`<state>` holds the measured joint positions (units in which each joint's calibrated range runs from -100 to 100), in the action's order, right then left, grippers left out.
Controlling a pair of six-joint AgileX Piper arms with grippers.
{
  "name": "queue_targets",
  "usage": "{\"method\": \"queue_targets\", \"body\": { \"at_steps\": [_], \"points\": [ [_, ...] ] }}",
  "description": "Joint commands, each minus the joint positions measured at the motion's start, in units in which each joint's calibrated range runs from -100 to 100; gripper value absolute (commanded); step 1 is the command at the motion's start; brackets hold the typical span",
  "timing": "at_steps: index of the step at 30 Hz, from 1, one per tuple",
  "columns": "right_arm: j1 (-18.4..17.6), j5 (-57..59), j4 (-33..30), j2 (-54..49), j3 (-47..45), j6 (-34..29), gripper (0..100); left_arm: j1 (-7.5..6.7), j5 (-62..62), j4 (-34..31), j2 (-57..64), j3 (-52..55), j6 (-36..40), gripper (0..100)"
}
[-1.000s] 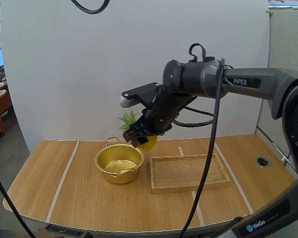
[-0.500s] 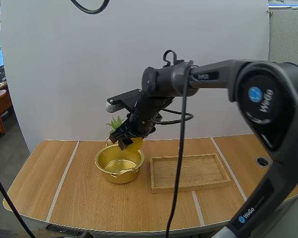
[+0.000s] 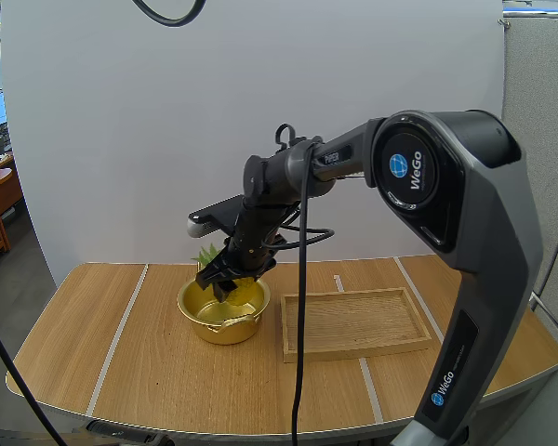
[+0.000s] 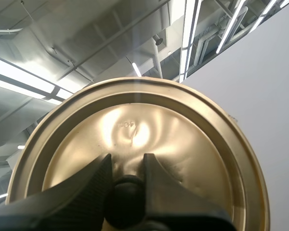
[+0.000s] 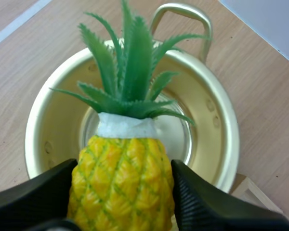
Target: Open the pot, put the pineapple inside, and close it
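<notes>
Over the pot [image 3: 225, 323], right end effector [image 3: 229, 281] pinches the pineapple [image 5: 123, 180] (leaves outward).

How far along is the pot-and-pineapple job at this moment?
Done: the pot is open, its lid held off by the left gripper, pinched at the knob. In hand: the right gripper holds the pineapple over the pot's mouth, not yet released. Left: lower and release it, then put the lid back on.
</notes>
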<state>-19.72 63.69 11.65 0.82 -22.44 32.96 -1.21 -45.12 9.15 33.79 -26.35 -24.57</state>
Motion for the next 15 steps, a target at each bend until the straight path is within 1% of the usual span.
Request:
{"method": "queue_targets", "body": {
  "at_steps": [1, 15],
  "points": [
    [-0.34, -1.13, -0.98, 0.57, 0.42, -0.55, 0, 0.01, 1.99, -0.46, 0.44, -0.43, 0.49, 0],
    [-0.34, -2.55, -2.08, 6.36, 0.42, -0.55, 0, 0.01, 1.99, -0.46, 0.44, -0.43, 0.49, 0]
  ]
}}
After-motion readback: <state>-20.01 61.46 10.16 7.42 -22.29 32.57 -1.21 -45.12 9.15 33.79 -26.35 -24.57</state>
